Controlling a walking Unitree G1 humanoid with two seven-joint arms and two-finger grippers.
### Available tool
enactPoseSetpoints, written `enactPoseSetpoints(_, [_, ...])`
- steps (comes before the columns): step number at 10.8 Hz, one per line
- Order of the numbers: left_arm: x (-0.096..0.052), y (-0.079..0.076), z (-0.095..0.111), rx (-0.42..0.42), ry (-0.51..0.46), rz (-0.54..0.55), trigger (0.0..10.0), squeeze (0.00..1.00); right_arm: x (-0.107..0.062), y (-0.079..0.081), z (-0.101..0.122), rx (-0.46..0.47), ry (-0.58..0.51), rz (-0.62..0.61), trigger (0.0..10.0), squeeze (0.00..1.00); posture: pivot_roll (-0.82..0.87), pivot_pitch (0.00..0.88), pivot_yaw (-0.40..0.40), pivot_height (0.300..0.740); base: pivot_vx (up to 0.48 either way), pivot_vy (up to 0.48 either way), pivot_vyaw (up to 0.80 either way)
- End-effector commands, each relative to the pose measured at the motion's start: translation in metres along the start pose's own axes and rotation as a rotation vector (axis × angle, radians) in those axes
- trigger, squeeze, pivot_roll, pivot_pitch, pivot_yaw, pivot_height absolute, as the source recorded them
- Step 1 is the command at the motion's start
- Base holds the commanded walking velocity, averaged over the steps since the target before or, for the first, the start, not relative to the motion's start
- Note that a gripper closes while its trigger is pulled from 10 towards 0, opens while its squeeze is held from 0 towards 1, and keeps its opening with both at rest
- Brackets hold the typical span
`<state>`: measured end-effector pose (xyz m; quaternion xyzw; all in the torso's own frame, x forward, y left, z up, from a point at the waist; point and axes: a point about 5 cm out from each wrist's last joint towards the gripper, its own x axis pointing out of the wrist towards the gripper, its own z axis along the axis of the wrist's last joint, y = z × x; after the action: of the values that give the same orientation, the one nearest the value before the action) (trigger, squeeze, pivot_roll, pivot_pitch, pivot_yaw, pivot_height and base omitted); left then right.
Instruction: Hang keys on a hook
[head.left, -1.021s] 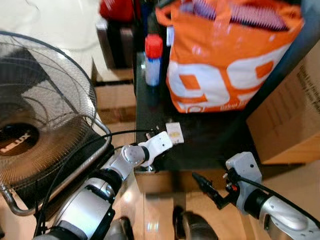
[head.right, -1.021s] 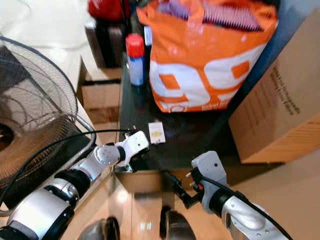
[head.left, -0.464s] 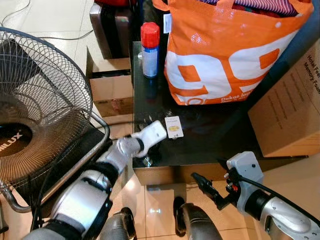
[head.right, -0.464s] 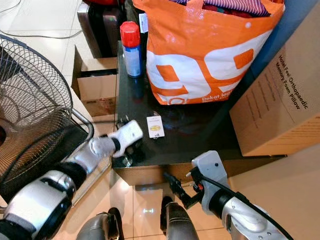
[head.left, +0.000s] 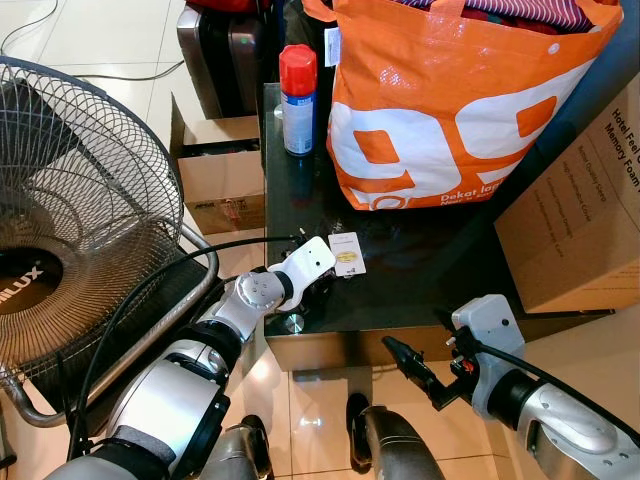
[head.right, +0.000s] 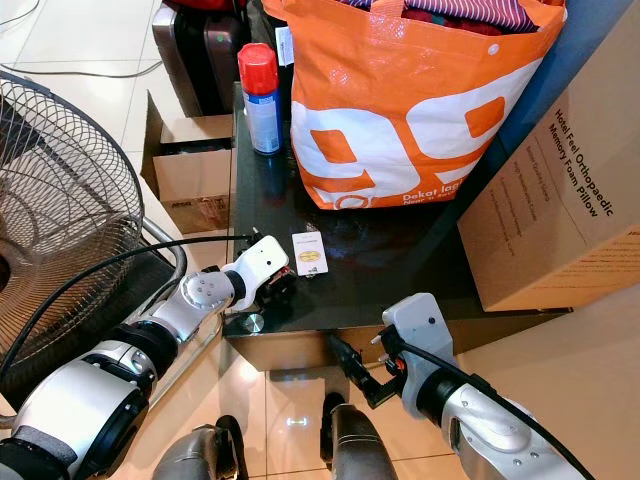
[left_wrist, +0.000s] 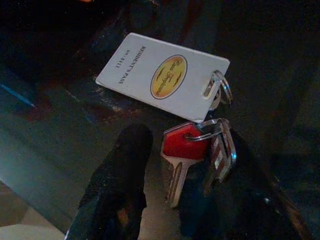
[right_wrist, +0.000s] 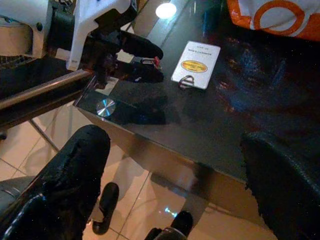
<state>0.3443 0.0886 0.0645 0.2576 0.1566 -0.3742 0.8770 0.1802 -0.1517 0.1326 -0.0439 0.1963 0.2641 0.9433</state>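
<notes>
Left gripper (left_wrist: 172, 200) has slid back in since a moment ago, fingers (left_wrist: 122, 180) spread around the keys (left_wrist: 192, 155) on the tabletop (head.left: 430, 270), so the grab looks imminent.

head: down on table (head.left: 420, 270) | wrists: close (shared keys (left_wrist: 200, 150))

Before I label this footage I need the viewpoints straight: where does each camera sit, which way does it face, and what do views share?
Head stereo views: look down on the black glass table, both silver arms in view.
Left wrist view: along the left gripper, jaws open around the red-headed key bunch.
Right wrist view: from the right gripper below the table's edge, jaws open.
All share the white resident's pass card.
</notes>
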Motion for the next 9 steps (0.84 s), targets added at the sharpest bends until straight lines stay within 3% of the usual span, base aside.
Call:
enactPoseSetpoints(1, [0.000,-0.002,-0.003,-0.024,0.006,-0.017,10.0,1.00,-0.001,0.000,-0.002,0.007,0.012,0.002,10.0,0.00,-0.35,0.264,-0.006,0.740,0.000,0.000,0.00])
enactPoseSetpoints(6, [-0.003,0.005,0.020,-0.080,-0.167,-0.055,10.0,1.00,0.012,-0.012,0.002,0.005,-0.024,-0.028,10.0,0.00,-0.30,0.192,0.011,0.740,0.000,0.000,0.00])
enactPoseSetpoints(7, [-0.003,0.004,0.020,-0.090,-0.173,-0.063,10.0,1.00,0.015,-0.015,0.002,0.009,-0.030,-0.035,10.0,0.00,-0.28,0.179,0.011,0.740,0.000,0.000,0.00])
enactPoseSetpoints(8, [-0.003,0.004,0.014,-0.067,-0.124,-0.059,10.0,1.00,0.021,-0.018,0.003,0.007,-0.031,-0.040,10.0,0.00,-0.28,0.172,0.007,0.740,0.000,0.000,0.00])
enactPoseSetpoints(9, [-0.003,0.007,0.011,-0.096,-0.090,-0.041,10.0,1.00,0.025,-0.019,0.003,0.006,-0.032,-0.042,10.0,0.00,-0.27,0.171,0.000,0.740,0.000,0.000,0.00])
